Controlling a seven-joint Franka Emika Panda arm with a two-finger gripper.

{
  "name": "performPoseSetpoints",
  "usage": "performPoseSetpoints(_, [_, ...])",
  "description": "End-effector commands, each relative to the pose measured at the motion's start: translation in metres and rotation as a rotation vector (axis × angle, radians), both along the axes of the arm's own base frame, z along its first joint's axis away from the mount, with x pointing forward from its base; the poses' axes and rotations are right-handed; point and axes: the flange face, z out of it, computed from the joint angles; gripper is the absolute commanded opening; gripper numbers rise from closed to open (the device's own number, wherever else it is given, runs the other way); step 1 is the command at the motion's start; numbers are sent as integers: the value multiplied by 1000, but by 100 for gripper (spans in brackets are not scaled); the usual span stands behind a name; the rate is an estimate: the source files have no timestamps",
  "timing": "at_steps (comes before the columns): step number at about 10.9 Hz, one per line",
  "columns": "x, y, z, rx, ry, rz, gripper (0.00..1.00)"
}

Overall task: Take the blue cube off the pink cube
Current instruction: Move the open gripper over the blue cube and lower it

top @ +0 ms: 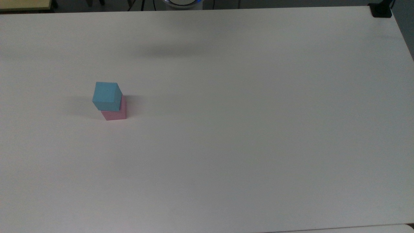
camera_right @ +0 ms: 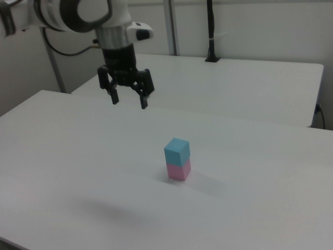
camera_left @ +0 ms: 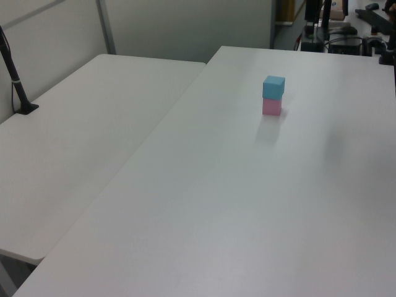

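The blue cube (top: 106,96) (camera_left: 273,86) (camera_right: 177,151) rests on top of the pink cube (top: 114,113) (camera_left: 271,107) (camera_right: 178,170) on the white table (top: 245,129), the two stacked slightly askew. In the right view my gripper (camera_right: 129,101) hangs open in the air, well above the table and off to the right view's upper left of the stack, with nothing between its fingers. Its soft shadow lies on the table near the top view's upper middle.
A second white table (camera_left: 68,142) adjoins on the left view's left, with a black post (camera_left: 17,86) clamped at its edge. A black clamp (top: 381,10) sits on the top view's upper right corner. Cables and equipment (camera_left: 346,31) lie past the far edge.
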Motion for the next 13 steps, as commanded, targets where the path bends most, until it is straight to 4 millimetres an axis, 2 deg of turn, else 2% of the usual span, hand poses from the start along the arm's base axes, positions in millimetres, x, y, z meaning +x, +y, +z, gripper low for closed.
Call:
performPoseSetpoints(1, [21,-13,-26,-28,-16,63,100])
performPoseSetpoints(2, [31,-23,-39,-33,-28,39,100])
performPoseSetpoints(6, [63,-41,-92,-40,-59,-58,100])
performPoseSetpoints(9, [86,-41,-141,-61,-69,-68,100])
performPoseSetpoints(13, [101,-41,-179,-82,-58,-51,100])
